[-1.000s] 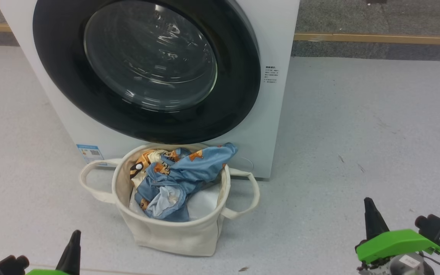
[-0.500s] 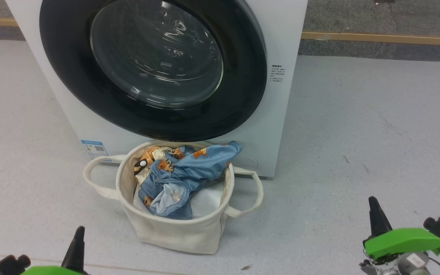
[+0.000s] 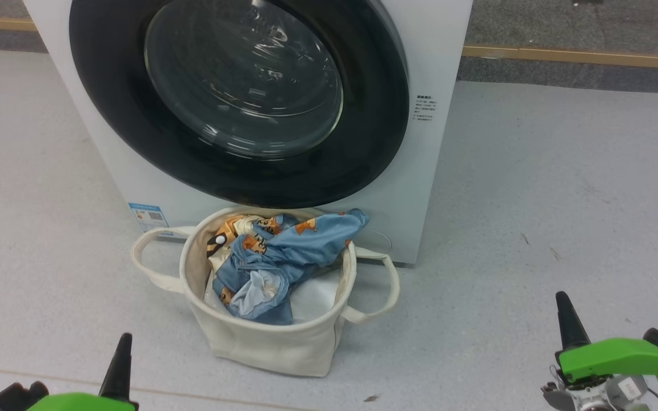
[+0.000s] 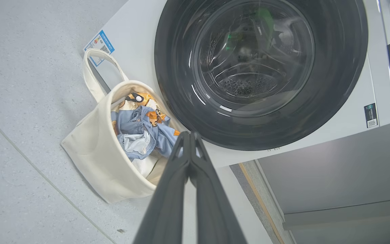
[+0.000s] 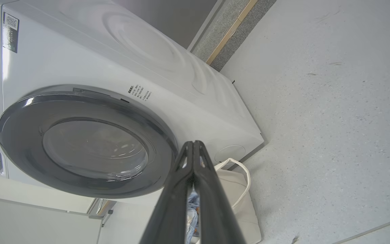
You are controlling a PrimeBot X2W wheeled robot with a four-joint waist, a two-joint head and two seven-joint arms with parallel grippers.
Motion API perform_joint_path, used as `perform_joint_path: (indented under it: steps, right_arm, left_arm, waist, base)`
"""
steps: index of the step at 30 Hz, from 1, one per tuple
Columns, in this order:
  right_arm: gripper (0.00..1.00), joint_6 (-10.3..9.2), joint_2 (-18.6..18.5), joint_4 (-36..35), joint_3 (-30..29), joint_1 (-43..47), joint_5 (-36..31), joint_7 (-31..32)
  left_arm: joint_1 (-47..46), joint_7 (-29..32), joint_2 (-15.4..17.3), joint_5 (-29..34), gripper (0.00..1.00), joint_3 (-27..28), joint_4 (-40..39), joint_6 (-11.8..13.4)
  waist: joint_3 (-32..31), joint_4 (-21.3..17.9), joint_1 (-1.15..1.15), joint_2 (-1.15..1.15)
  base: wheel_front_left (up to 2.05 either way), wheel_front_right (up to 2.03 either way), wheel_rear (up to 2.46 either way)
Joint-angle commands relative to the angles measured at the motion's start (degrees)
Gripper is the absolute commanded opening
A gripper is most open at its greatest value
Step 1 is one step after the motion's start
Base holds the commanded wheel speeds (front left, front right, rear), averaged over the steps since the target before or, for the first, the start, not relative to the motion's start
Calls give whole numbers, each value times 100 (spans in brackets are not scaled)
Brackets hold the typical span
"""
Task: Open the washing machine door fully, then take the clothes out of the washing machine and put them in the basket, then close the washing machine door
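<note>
At lower left, my left pincer (image 3: pixel 125 341) stays pinched narrow and empty. The small round cream canvas basket (image 3: pixel 266 349) stands on the grey floor (image 3: pixel 534 200) just in front of the big white front-loading washing machine (image 3: pixel 434 57), with the light-blue and cream garments printed with orange cartoon animals (image 3: pixel 283 251) heaped inside. Since a second ago only my head's view has drifted, sliding everything rightward together. The large round door with its glossy black rim (image 3: pixel 237 185) lies shut against the machine, and my right pincer (image 3: pixel 563 301) is likewise closed on nothing, so I judge the job finished.
</note>
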Motion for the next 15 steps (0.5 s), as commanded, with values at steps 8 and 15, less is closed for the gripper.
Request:
perform_joint_path:
  steps: [8, 15]
  right_arm:
    - [0, -1, 15, -301, -36, -94, 587, 154]
    - [0, -1, 30, -365, -100, -72, 1016, 270]
  left_arm:
    - [-202, 145, -97, -390, 0, 345, -318, -26]
    - [-195, 262, -224, -675, 0, 462, -398, -28]
  waist:
    - [25, 66, 0, 0]
    - [46, 120, 0, 0]
  base:
    - [0, 0, 0]
    - [0, 0, 0]
